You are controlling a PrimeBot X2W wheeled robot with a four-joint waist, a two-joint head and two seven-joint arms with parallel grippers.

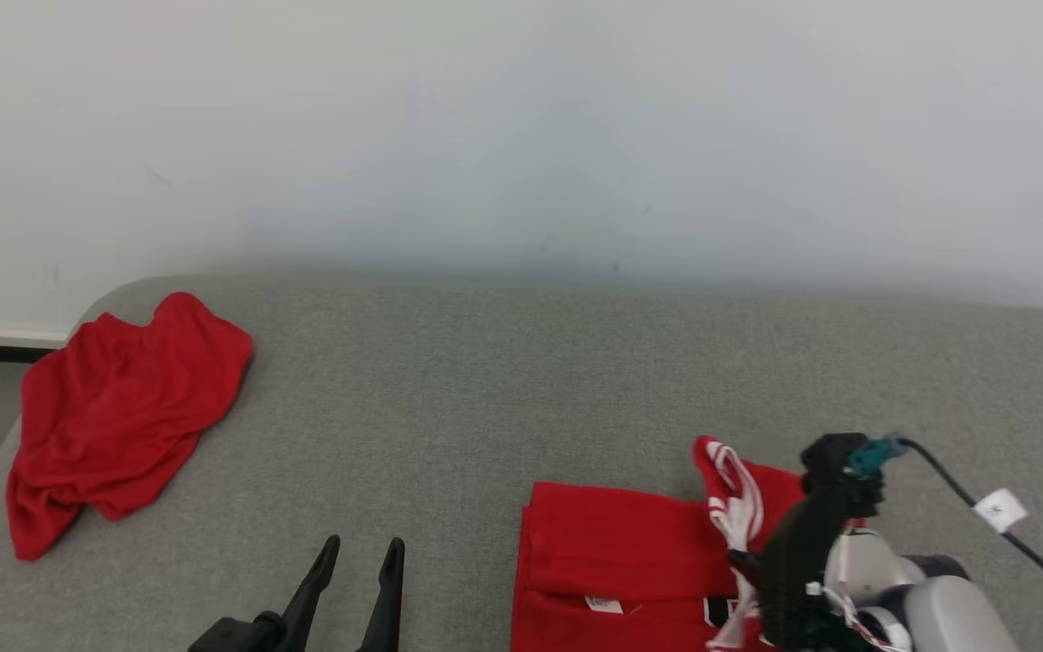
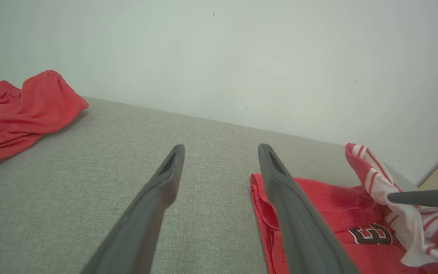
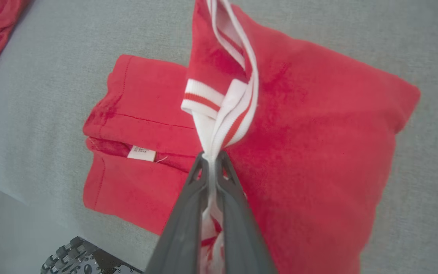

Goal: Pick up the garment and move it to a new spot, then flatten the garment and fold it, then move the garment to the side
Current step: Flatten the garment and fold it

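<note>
Evidently mid-fold, the right hand (image 3: 211,156) pinches the striped trim (image 3: 221,110) of the garment (image 3: 318,125) to draw that layer over; the left hand (image 2: 221,149) hovers spread, empty, alongside

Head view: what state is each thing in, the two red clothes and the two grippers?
jersey: partly folded, lying down, striped trim lifted.
red cloth: crumpled, untouched, at the far left.
left gripper: jaws apart, holding nothing.
right gripper: jaws shut on the jersey's trim.
</note>
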